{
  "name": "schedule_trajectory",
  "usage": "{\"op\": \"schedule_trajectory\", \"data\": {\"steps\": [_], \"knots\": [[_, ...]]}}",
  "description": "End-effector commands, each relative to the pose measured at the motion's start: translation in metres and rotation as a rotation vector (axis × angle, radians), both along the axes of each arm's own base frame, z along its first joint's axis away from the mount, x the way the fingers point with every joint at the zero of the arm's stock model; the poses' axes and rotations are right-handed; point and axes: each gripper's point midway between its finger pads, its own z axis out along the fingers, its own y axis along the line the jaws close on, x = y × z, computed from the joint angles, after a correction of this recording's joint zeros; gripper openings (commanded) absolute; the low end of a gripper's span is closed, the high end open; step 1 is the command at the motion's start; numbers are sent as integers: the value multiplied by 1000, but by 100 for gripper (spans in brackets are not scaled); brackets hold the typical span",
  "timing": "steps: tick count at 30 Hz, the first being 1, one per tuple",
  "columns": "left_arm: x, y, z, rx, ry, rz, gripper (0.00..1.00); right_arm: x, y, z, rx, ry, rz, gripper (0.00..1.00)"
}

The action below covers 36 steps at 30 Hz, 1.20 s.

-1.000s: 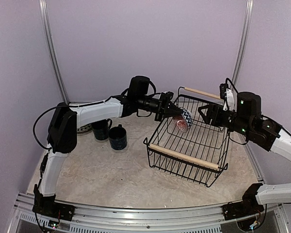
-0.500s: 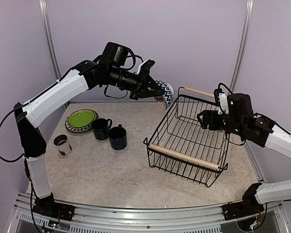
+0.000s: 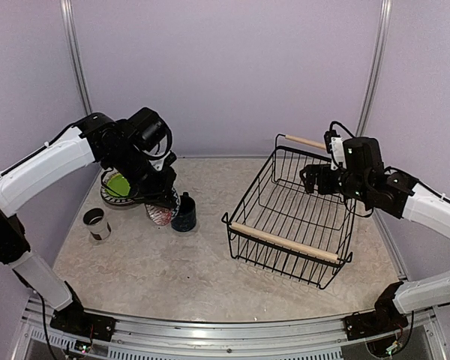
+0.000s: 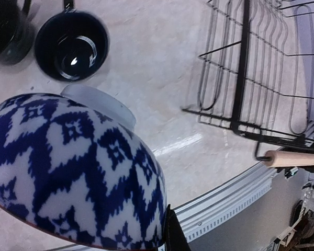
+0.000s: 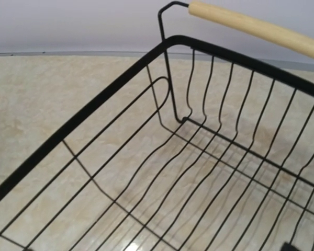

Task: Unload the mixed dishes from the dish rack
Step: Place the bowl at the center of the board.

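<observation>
The left gripper (image 3: 162,201) is gripping the blue-white bowl (image 4: 68,167), holding it well above the table (image 3: 210,262) just beside a dark blue mug (image 3: 185,214). This looks like the set-down step, which next calls for a gentle lowering and release. The right gripper (image 3: 309,178) is hovering by the dish rack (image 3: 285,241), and its jaws are wide open.

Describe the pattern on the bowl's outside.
The bowl is white with dark blue diamond motifs; left wrist view.

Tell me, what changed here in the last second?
The left gripper carried the blue-white bowl from over the dish rack, leftward toward the dark blue mugs, jaws shut on it throughout. The right gripper barely shifted above the rack. Rack, mugs and metal cup stayed put.
</observation>
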Motion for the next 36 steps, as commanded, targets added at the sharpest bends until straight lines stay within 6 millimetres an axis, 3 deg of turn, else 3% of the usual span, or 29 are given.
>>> {"op": "schedule_trajectory", "data": {"steps": [1, 7, 10, 17, 23, 28, 33, 36], "knots": [[-10, 63, -37, 224, 53, 149, 0, 8, -1, 17, -21, -55, -9, 100], [-9, 96, -98, 430, 150, 173, 0, 4, -2, 28, -6, -84, 0, 100], [-5, 97, -125, 487, 195, 134, 0, -2, -6, 32, 7, -98, 1, 100], [2, 103, -164, 610, 273, 91, 0, -18, -22, 37, 36, -121, -29, 100], [-2, 109, -180, 660, 309, 96, 2, -28, -32, 46, 49, -150, -47, 100], [-3, 108, -179, 662, 301, 107, 30, -29, -32, 51, 53, -158, -39, 100], [-4, 109, -167, 652, 271, 124, 46, -31, -33, 57, 50, -159, -37, 100], [1, 104, -148, 593, 220, 129, 54, -32, -36, 63, 36, -168, -42, 100]]}}
